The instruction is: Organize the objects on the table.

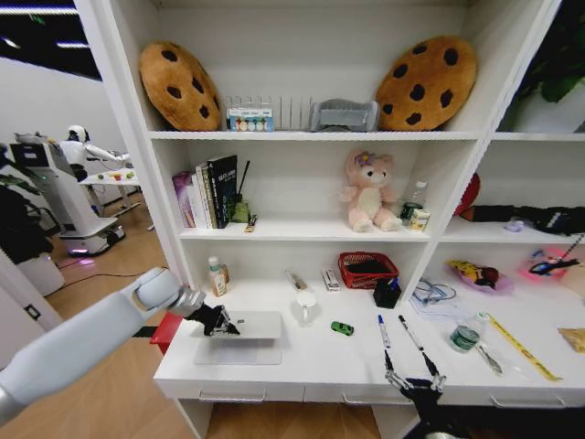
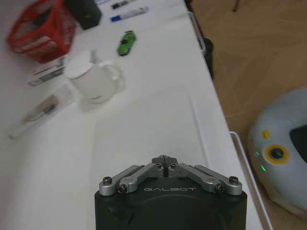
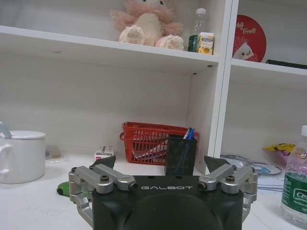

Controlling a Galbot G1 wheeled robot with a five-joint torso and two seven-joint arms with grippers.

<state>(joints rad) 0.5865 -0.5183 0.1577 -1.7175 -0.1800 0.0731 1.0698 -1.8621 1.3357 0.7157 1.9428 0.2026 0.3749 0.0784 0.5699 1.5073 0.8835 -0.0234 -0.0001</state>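
Note:
A silver laptop (image 1: pixel 251 331) lies partly open at the left end of the white table (image 1: pixel 302 366). My left gripper (image 1: pixel 220 322) hovers over its middle, shut and holding nothing; in the left wrist view the left gripper (image 2: pixel 164 162) sits just above the laptop lid (image 2: pixel 144 129). A small green toy car (image 1: pixel 342 327) (image 2: pixel 125 41) rests mid-table. Two thin pens (image 1: pixel 383 331) (image 1: pixel 410 334) lie to its right. My right gripper (image 1: pixel 413 377) (image 3: pixel 160 165) stands open at the table's front edge, just short of the pens.
A white mug (image 1: pixel 306 305) (image 2: pixel 93 81) stands to the right of the laptop. Against the back wall are a red mesh basket (image 1: pixel 368 269) (image 3: pixel 148 143), a black pen holder (image 1: pixel 387 293) and a small bottle (image 1: pixel 217 274). A water bottle (image 1: pixel 468 334) and a yellow tape (image 1: pixel 519 346) lie to the right.

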